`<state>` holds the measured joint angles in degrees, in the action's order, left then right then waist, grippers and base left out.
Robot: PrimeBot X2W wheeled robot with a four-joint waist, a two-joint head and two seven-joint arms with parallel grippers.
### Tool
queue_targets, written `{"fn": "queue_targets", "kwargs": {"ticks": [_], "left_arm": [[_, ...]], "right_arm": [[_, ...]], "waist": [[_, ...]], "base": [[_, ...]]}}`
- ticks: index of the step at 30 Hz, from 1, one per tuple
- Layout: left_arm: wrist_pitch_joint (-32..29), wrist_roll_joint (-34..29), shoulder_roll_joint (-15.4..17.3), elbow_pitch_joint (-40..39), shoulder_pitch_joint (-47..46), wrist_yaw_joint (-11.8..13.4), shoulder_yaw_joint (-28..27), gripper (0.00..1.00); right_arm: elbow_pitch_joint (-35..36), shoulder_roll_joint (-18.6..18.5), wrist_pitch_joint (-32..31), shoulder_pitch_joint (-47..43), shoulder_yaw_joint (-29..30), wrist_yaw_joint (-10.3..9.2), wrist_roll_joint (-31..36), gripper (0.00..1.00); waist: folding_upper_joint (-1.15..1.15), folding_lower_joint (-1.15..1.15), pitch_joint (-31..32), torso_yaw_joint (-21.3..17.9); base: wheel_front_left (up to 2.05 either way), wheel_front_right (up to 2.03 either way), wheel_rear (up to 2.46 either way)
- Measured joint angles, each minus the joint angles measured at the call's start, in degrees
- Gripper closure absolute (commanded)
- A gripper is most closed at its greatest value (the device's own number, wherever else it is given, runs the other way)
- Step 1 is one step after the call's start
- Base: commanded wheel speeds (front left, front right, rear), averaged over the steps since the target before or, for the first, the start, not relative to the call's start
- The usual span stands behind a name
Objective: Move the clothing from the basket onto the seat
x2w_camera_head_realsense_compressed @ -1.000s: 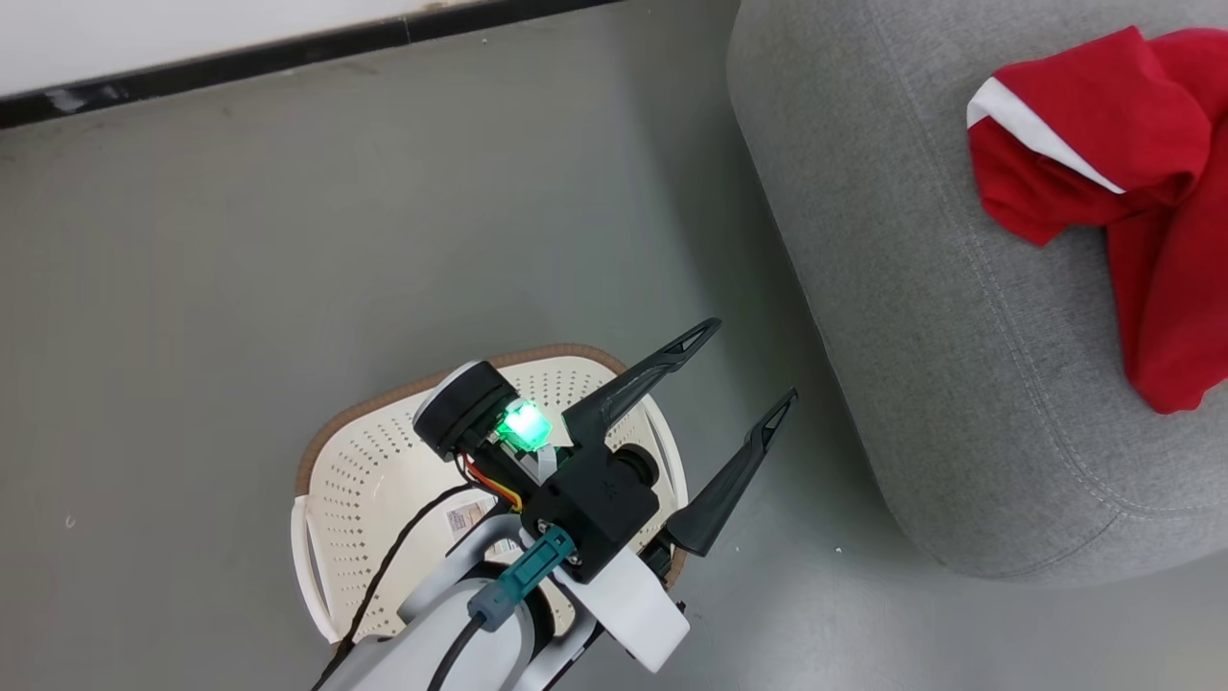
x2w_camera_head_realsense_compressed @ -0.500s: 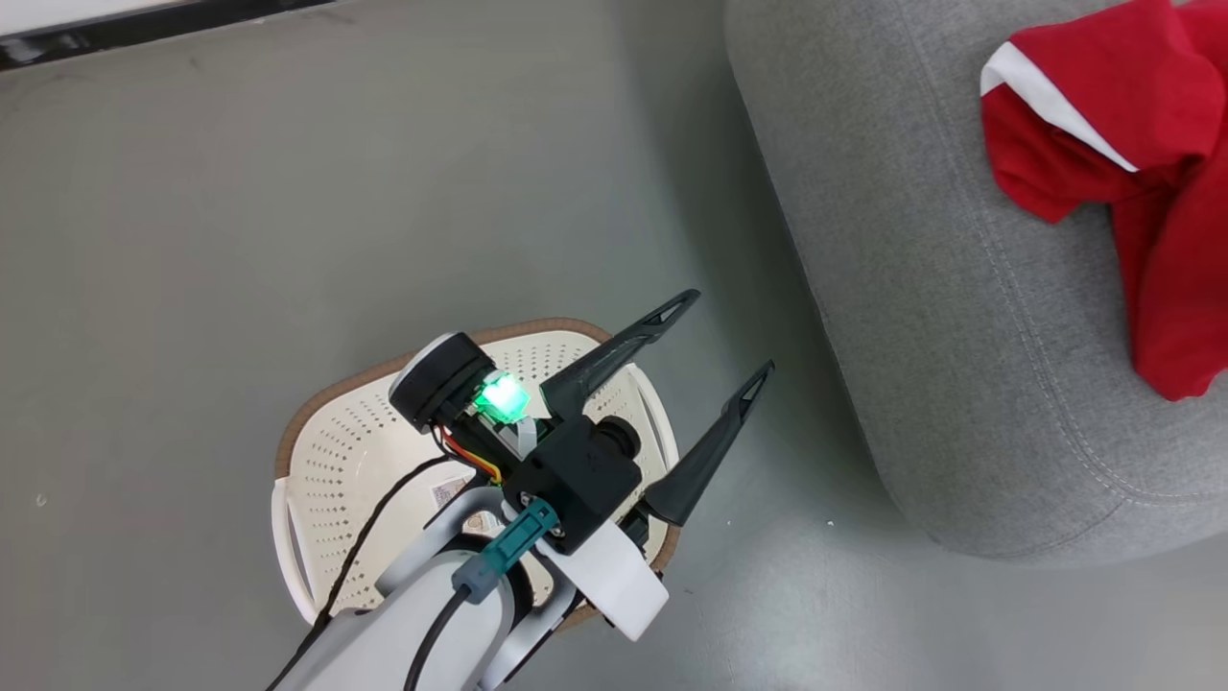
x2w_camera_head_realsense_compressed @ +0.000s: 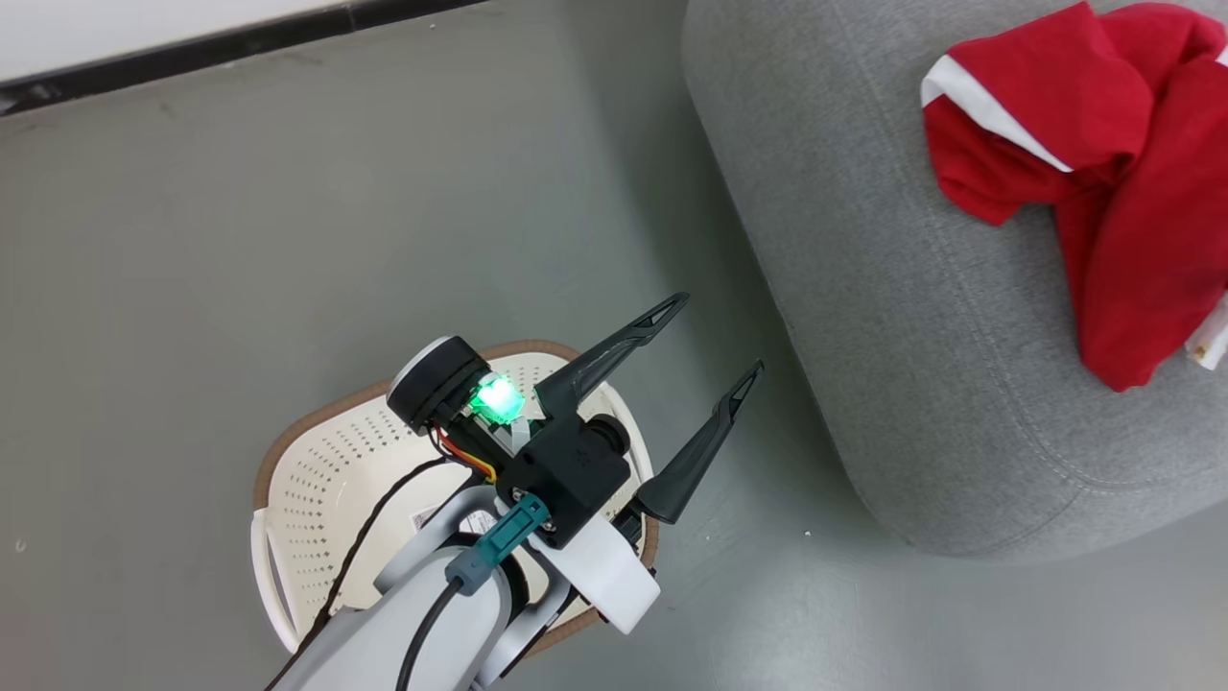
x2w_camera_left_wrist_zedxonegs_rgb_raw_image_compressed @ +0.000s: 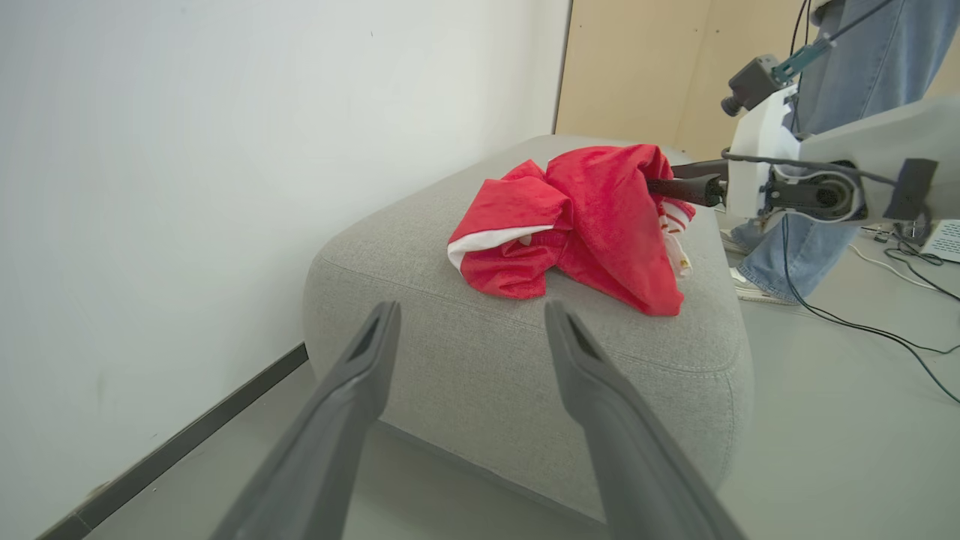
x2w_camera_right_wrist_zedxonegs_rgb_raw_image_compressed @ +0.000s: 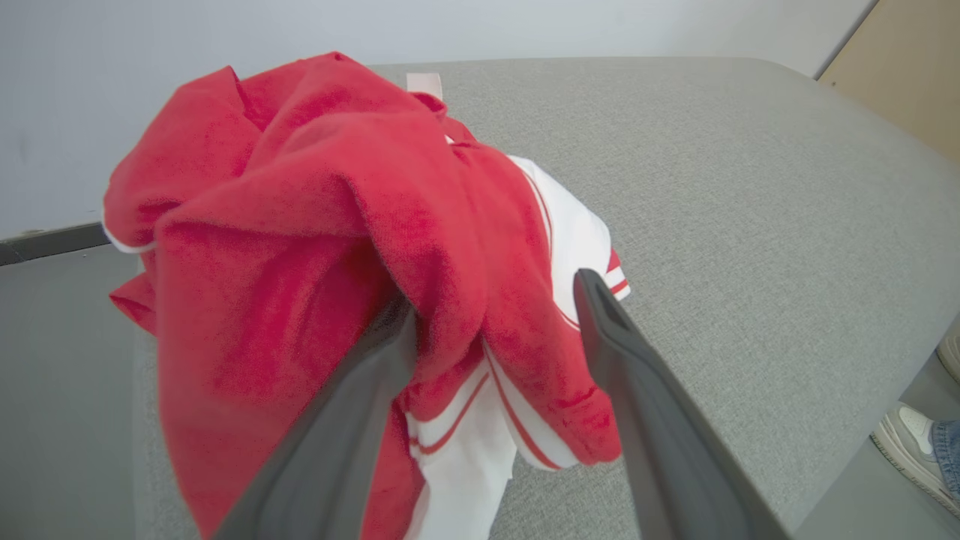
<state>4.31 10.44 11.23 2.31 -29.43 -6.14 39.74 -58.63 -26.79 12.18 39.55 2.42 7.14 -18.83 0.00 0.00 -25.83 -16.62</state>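
Two grippers we are holding wide open: left gripper (x2w_camera_head_realsense_compressed: 718, 334) empty over the basket (x2w_camera_head_realsense_compressed: 326, 470), right gripper (x2w_camera_right_wrist_zedxonegs_rgb_raw_image_compressed: 495, 296) around red clothing (x2w_camera_head_realsense_compressed: 1113, 173) at two o'clock.

One basket (x2w_camera_head_realsense_compressed: 317, 470), one seat (x2w_camera_head_realsense_compressed: 863, 317)

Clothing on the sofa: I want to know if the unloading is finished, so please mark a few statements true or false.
The red clothing lies on the grey sofa. True.
The basket holds a red garment. False: no red shows in its visible part.
The left pincer is open and empty. True.
The right pincer is shut. False: its jaws stand apart, red cloth between them.
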Motion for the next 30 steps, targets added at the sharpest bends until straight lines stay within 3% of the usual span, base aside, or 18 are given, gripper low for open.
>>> {"fn": "queue_targets", "kwargs": {"ticks": [14, 23, 30], "left_arm": [[2.65, 1.64, 0.58, 2.65, 0.54, 0.15, -2.32, 0.00], [5.14, 2.83, 0.79, 4.77, 2.75, 2.27, -4.93, 0.00], [6.91, 4.00, 0.91, 6.86, 5.75, 5.32, -8.40, 0.00]], "right_arm": [[9.56, -0.16, 1.52, -5.91, -3.27, 0.01, -2.70, 0.00], [18.26, -0.68, 1.97, -7.69, -5.35, 0.00, -2.34, 0.00], [24.30, 1.62, 2.02, -7.88, -7.00, 0.00, -0.77, 0.00]], "waist": [[0.00, 0.00, 3.51, -2.81], [0.00, 0.00, 6.77, -3.51], [0.00, 0.00, 9.53, -2.68]], "base": [[0.00, 0.00, 0.00], [0.00, 0.00, 0.00], [0.00, 0.00, 0.00]]}}
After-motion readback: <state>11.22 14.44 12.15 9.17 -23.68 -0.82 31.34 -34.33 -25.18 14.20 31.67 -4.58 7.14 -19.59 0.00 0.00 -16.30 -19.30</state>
